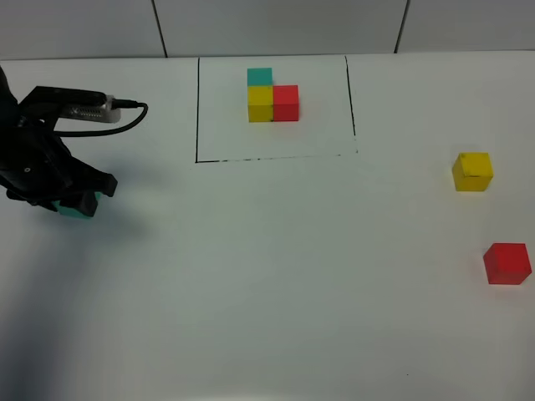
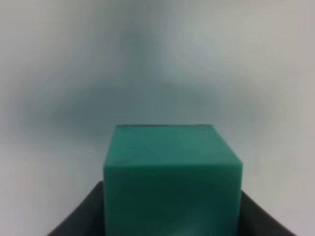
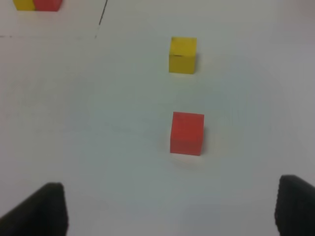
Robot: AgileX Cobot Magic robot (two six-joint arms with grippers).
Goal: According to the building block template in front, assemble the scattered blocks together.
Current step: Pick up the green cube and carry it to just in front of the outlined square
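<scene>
The teal cube (image 2: 172, 182) sits clamped in the left gripper (image 1: 80, 199) at the left of the table (image 1: 267, 292). The right gripper (image 3: 170, 209) stands wide open, empty, facing the red cube (image 3: 187, 132), with the yellow cube (image 3: 182, 55) beyond. The outlined template (image 1: 272, 98) lies far back.

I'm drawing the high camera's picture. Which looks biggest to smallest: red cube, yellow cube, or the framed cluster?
1. Cluster, three cubes joined.
2. Red cube.
3. Yellow cube.
Red looks only slightly bigger than yellow; it may just be nearer the camera.
</scene>
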